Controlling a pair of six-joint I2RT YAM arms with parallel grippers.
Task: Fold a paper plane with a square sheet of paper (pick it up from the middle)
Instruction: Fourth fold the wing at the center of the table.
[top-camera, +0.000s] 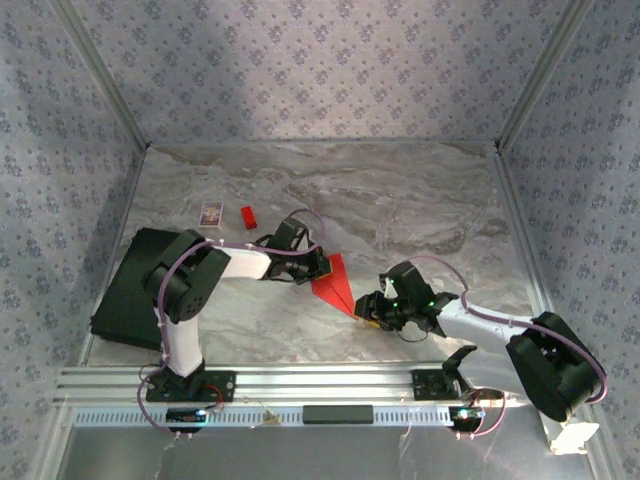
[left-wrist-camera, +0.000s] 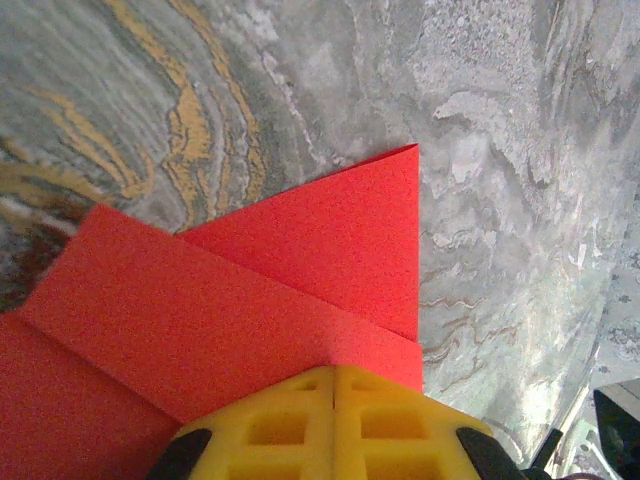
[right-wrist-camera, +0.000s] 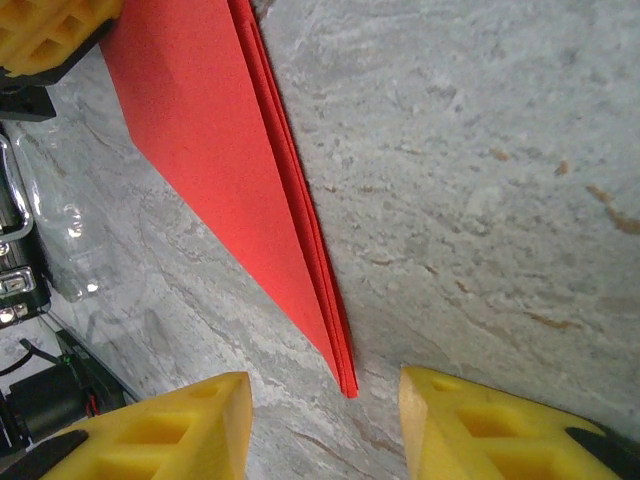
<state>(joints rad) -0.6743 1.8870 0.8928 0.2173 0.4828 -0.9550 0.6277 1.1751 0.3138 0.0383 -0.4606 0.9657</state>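
We judge the step in hand to be sharpening the long creases near the nose, so the wide end should be pinned while the tip is worked. The left gripper (left-wrist-camera: 335, 378) has its jaws pressed together with its tips down on the wide end of the paper plane (left-wrist-camera: 250, 290) (whether a layer is pinched between them we cannot tell). The right gripper (right-wrist-camera: 325, 405) stands partly open and holds nothing, one finger on each side of the pointed nose. To do this well, we would bring the right gripper down square to the fold line and close gently on the stacked edges. We would then draw along the crease away from the pinned end, so the layers don't fan apart or the tip buckle.

The paper plane lies flat on the surface (top-camera: 400, 200), around the middle and somewhat toward the near edge, between the two grippers. It is bright red and plain, a narrow dart tapering toward the right gripper. Several thin layers show along one long edge, and overlapping flaps at the wide end.
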